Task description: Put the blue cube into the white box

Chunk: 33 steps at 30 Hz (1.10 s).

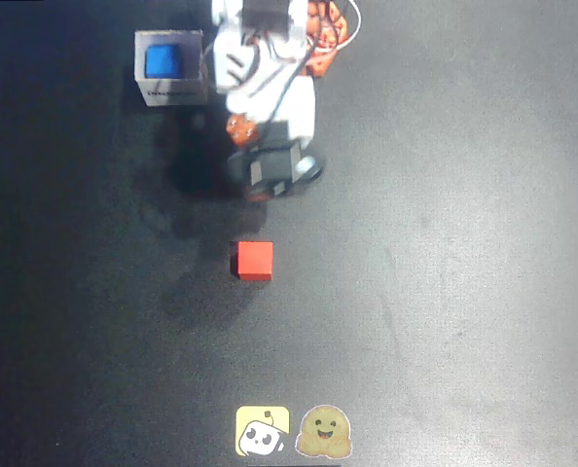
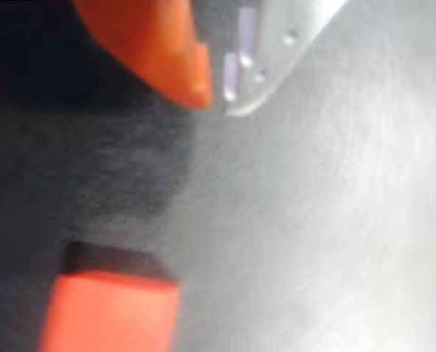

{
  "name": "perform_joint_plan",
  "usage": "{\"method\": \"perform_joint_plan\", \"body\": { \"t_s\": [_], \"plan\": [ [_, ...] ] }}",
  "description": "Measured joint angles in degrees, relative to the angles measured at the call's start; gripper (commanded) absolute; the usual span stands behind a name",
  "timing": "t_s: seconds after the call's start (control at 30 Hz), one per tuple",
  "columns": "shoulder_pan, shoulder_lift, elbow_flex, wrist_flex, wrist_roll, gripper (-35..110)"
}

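Blue cube (image 1: 162, 61): lies inside the white box (image 1: 171, 92) at the upper left of the overhead view, its top face showing between the box walls.
White box: stands on the dark bench (image 1: 445, 272), just left of the white arm (image 1: 270, 83); dark print on its near wall is too small to read.
End effector (image 2: 216, 92): in the wrist view an orange finger and a pale finger meet at their tips at the top of the picture, so the jaws stand together with nothing between them.
Cube relative to end effector: in the overhead view the end effector (image 1: 270, 175) sits below and to the right of the box, apart from it, with the cube up and to the left of it.
Red cube (image 1: 253, 260): rests on the bench below the end effector in the overhead view, clear of it; in the wrist view it (image 2: 111, 312) appears at the lower left, blurred and cut off by the bottom edge.
Stickers: a yellow robot sticker (image 1: 262, 431) and a tan smiling-face sticker (image 1: 323, 432) lie side by side at the bottom edge of the overhead view.
Hard to make out: the fingertips in the overhead view are largely hidden under the arm's dark motor housing; the wrist view is soft throughout, with the upper left in deep shadow.
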Motion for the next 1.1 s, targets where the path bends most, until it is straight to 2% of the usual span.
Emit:
{"method": "perform_joint_plan", "body": {
  "t_s": [0.3, 0.6, 0.67, 0.93, 1.1],
  "plan": [
    [-2.11, 29.62, 17.14, 0.26, -1.41, 0],
    [-1.93, 29.71, 25.75, -13.62, 6.86, 0],
    [-1.23, 30.50, 25.93, -11.69, 7.12, 0],
    [-0.53, 31.90, 25.93, 6.50, 7.21, 0],
    [-0.53, 31.90, 25.93, 8.70, 7.21, 0]
  ]
}}
